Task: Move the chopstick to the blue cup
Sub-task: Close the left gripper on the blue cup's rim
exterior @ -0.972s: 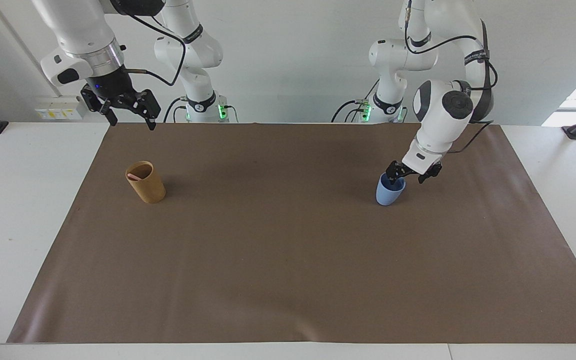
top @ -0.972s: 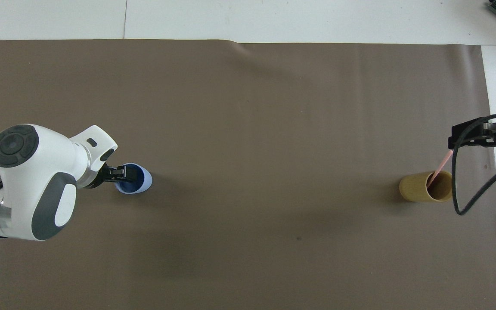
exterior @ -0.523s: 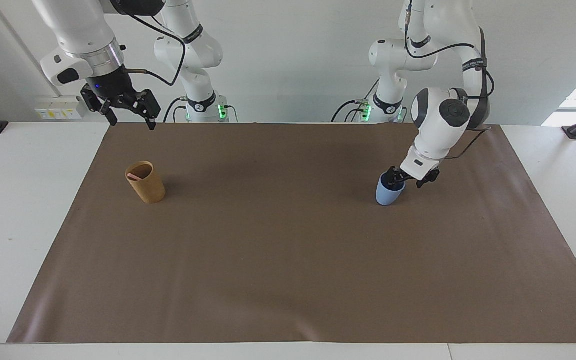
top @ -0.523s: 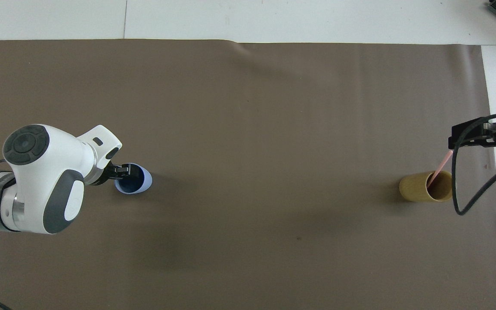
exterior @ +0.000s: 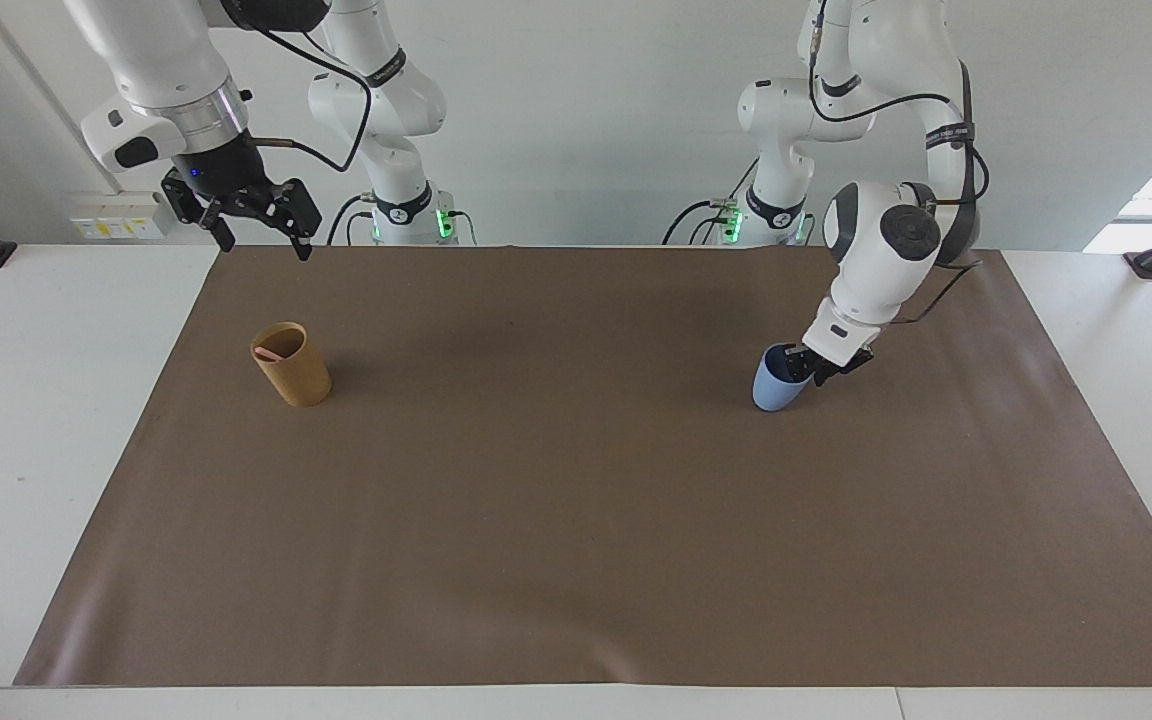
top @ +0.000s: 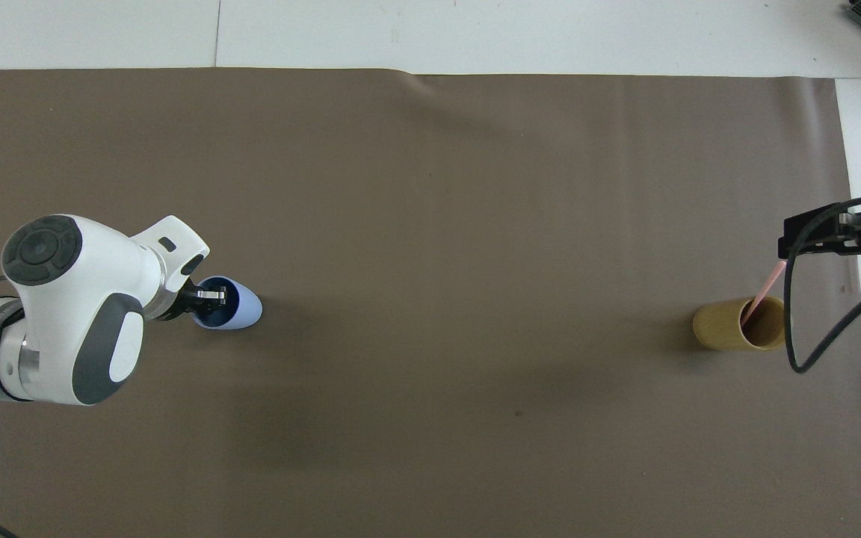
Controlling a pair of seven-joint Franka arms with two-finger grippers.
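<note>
Left pincer (exterior: pixel 802 366) now clamped on blue cup (exterior: pixel 776 385) rim, cup tilted

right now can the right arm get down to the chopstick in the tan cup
Probably yes. The right gripper hangs open above the table edge near the tan cup; the chopstick leans out of the cup's open mouth with nothing over it.

My white table (exterior: pixel 56 420) carries a brown mat (exterior: pixel 556 500). On the mat stand a tan cup (exterior: pixel 292 364), toward my right arm's end, and the blue cup (exterior: pixel 774 385), tilted, toward my left arm's end.
</note>
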